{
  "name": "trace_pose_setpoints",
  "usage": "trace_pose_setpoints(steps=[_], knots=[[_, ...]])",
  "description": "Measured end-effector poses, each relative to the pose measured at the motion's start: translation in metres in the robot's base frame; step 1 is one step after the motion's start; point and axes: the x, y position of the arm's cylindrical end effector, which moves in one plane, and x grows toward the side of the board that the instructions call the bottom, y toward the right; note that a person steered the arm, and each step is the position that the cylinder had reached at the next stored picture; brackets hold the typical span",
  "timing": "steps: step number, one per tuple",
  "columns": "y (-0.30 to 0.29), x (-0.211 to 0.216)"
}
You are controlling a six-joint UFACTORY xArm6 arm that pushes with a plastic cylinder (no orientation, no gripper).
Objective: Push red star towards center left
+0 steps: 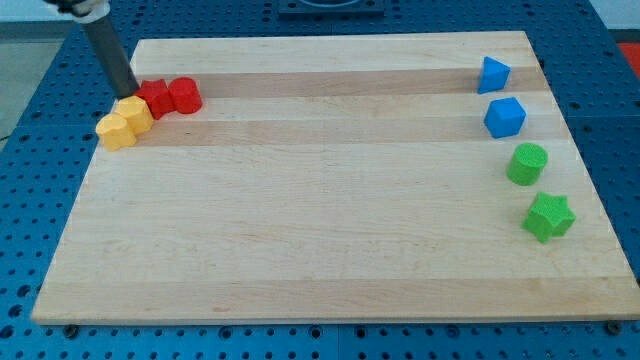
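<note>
The red star (156, 99) lies near the board's upper left, touching a red cylinder (185, 95) on its right. Two yellow blocks sit just left and below it: a yellow hexagon-like block (135, 113) touching the star, and a second yellow block (116, 131) beside that one. My tip (128, 97) comes down from the view's top left and rests at the star's left side, right above the upper yellow block.
A blue triangular block (493, 74), a blue cube (505, 117), a green cylinder (527, 163) and a green star (549, 216) run down the wooden board's (330, 210) right side. Blue perforated table surrounds the board.
</note>
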Motion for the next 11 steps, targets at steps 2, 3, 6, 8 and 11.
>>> trace_pose_setpoints(steps=[2,3,6,8,11], knots=[[-0.029,0.020],[-0.016,-0.040],[0.056,-0.010],[0.040,-0.007],[-0.029,-0.007]])
